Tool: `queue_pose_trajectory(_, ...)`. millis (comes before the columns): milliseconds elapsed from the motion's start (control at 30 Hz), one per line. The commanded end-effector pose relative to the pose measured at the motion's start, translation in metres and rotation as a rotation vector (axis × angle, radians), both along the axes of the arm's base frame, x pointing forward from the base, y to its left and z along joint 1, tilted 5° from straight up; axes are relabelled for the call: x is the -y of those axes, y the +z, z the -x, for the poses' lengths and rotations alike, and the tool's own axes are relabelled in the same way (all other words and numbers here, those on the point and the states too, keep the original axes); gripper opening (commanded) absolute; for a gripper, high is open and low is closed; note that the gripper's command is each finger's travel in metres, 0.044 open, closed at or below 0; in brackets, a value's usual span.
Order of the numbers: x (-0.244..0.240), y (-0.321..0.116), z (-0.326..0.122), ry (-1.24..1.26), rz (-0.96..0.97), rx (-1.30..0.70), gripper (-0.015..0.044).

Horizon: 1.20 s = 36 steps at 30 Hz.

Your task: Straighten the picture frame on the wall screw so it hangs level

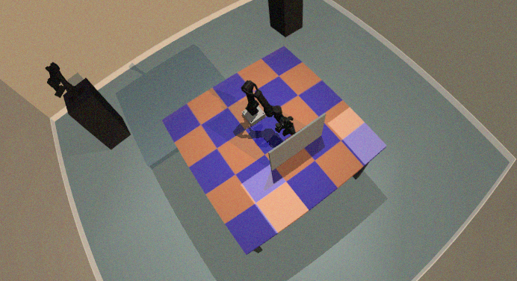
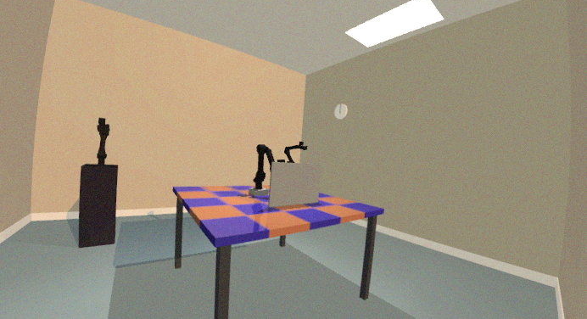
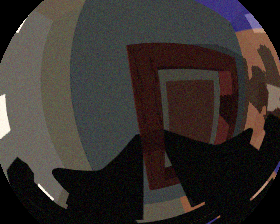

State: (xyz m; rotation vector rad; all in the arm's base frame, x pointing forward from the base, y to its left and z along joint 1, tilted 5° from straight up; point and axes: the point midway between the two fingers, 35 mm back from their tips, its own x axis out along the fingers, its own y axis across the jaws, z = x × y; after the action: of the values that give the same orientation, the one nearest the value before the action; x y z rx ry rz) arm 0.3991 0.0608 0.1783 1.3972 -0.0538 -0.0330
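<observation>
Your gripper (image 1: 292, 130) (image 3: 151, 136): narrowly open, clamped on the frame's dark red border
Picture frame (image 3: 147, 100): rectangular, grey inner band, before the upright flat grey panel (image 1: 299, 142)
Counter (image 1: 244, 204) (image 2: 229, 230): blue-and-orange checks

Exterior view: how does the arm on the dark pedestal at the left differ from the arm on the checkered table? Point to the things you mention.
The pedestal arm (image 2: 102, 142) stands nearly straight up; the table arm (image 1: 266, 102) (image 2: 259, 166) is bent over toward the upright panel (image 1: 299, 143) (image 2: 295, 185).
The pedestal arm shows whole above its stand; the table arm is partly hidden behind the panel.
Both are black and jointed.
</observation>
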Motion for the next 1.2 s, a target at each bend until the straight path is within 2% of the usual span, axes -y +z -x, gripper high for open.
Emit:
queue_pose_trajectory(0, 0.0, 0.0, 0.0, 0.001, -0.025, 0.002, 0.0)
queue_pose_trajectory(533, 0.0, 0.0, 0.0, 0.003, -0.108, 0.007, 0.0)
queue_pose_trajectory(867, 0.0, 0.0, 0.0, 0.001, -0.093, 0.005, 0.026)
queue_pose_trajectory(1033, -0.001, 0.001, 0.007, 0.001, -0.084, 0.005, 0.026)
queue_pose_trajectory(1167, -0.006, 0.001, 0.051, 0.003, -0.034, 0.002, 0.026)
